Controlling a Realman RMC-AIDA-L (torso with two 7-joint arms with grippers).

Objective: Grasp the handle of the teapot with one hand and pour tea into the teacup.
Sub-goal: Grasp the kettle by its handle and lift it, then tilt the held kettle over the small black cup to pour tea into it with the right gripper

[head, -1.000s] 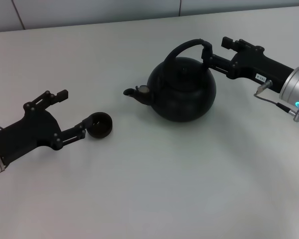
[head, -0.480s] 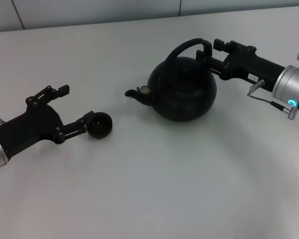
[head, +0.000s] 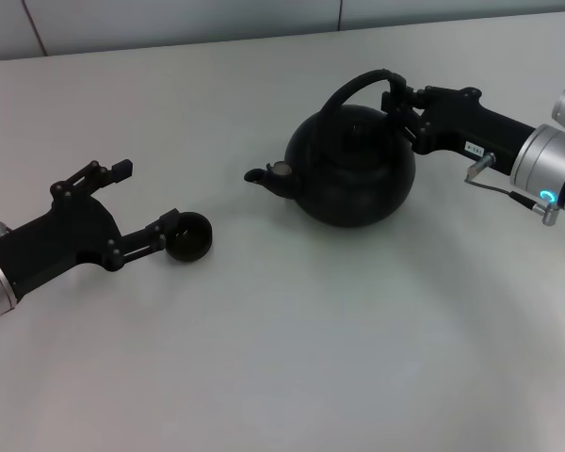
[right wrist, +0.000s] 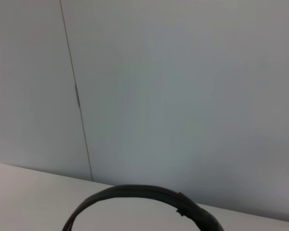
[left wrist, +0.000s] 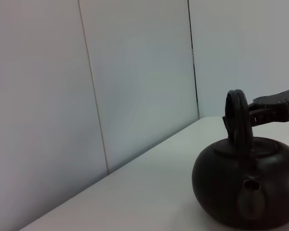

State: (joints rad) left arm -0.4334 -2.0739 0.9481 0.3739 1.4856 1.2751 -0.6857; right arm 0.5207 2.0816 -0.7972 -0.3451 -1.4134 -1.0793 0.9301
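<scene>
Between teapot (head: 353, 169) and teacup (head: 188, 236), bare table (head: 292, 330).

The teapot (head: 353, 172) looks matte black, kinda cast-iron-ish, same dull finish as the little teacup (head: 188, 237). Table (head: 282, 358) is smooth, matte off-white.

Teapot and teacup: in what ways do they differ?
The teapot is far larger than the teacup. The teapot has a spout, a lid and an arched handle; the teacup has none. The right hand is at the teapot's handle; the left hand has one finger at the teacup. Both are black and upright.
</scene>
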